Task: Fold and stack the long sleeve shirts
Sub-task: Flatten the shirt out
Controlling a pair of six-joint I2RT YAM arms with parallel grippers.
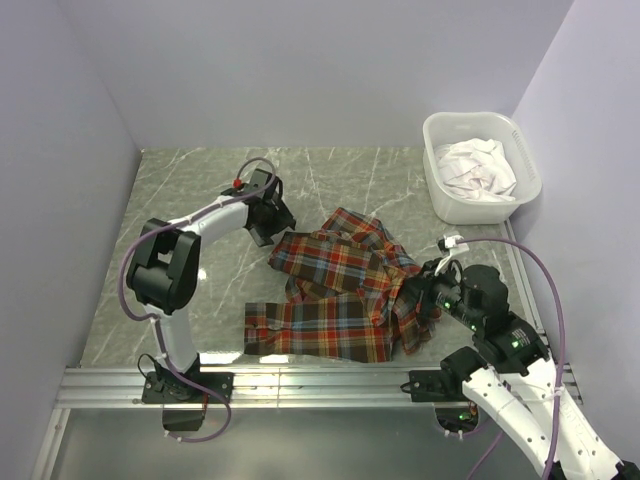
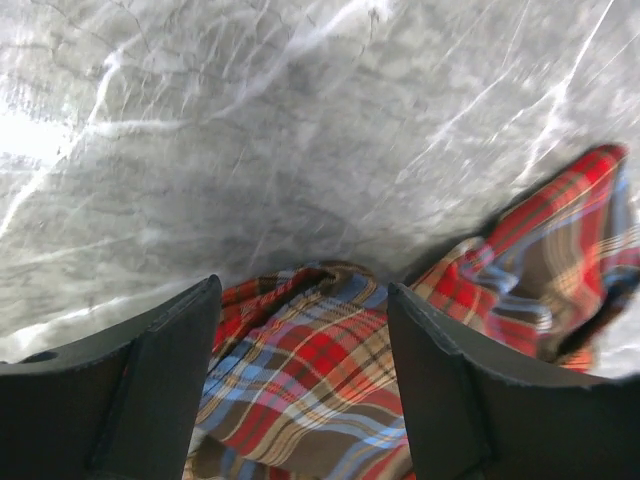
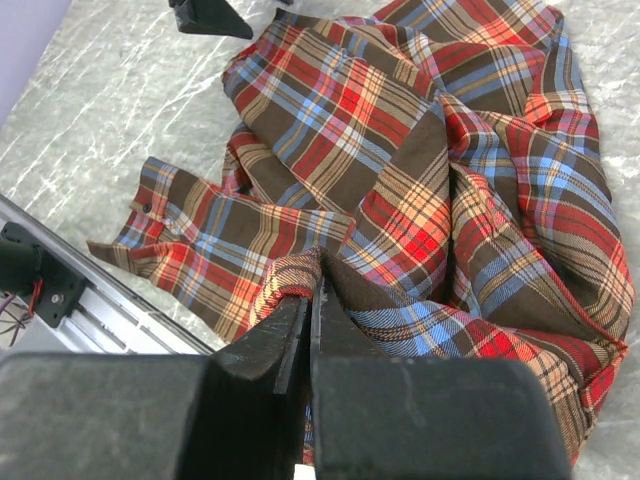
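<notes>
1. I read the plaid shirt (image 1: 340, 295) as lying crumpled and unfolded on the grey marbled table (image 1: 190, 190), roughly midway between the two arms. One cuffed sleeve is laid out flat along the near edge, cuff pointing left.

2. Left gripper (image 2: 302, 300): I see it released, jaws standing wide apart. It sits over the far-left corner of the shirt, and that corner shows in the gap between the two fingers. I cannot tell whether the fingertips touch the cloth.

3. Right gripper (image 3: 310, 285): I see it clenched, jaws together on a raised fold of the shirt at the garment's right side. The cloth rises to a ridge right at the fingertips.

4. A white bin (image 1: 437, 190) stands in the far right corner, well apart from the shirt. It holds a crumpled white cloth (image 1: 478, 168)
</notes>
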